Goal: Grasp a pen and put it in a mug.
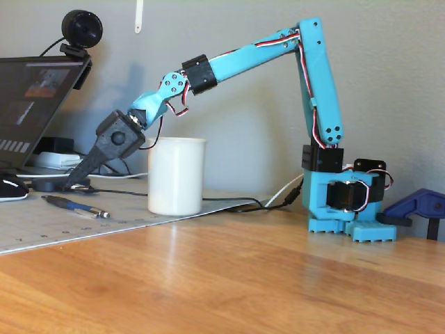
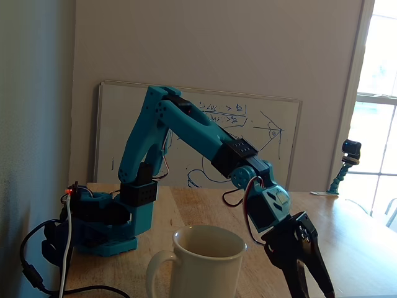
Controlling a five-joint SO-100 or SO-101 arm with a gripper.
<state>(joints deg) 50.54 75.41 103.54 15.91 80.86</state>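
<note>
The pen [image 1: 74, 207], blue with a silver end, lies flat on the pale gridded mat [image 1: 42, 233], left of the mug in a fixed view. The white mug [image 1: 176, 175] stands upright at the mat's right edge. Seen from behind the mug, the mug [image 2: 205, 266] shows a handle on its left and an empty inside. My gripper [image 1: 72, 185] points down and to the left, its tips just above the mat and a little above and behind the pen. In a fixed view from behind the mug, the gripper [image 2: 310, 290] shows two black fingers [image 2: 296, 279] slightly apart, holding nothing. The pen is hidden there.
A laptop [image 1: 31, 104] with a webcam [image 1: 82, 28] on it stands at the far left, with a mouse [image 1: 10, 188] and cables in front of it. The arm's base [image 1: 348, 202] sits right of the mug, next to a blue clamp [image 1: 417, 207]. A whiteboard [image 2: 198, 133] leans on the wall.
</note>
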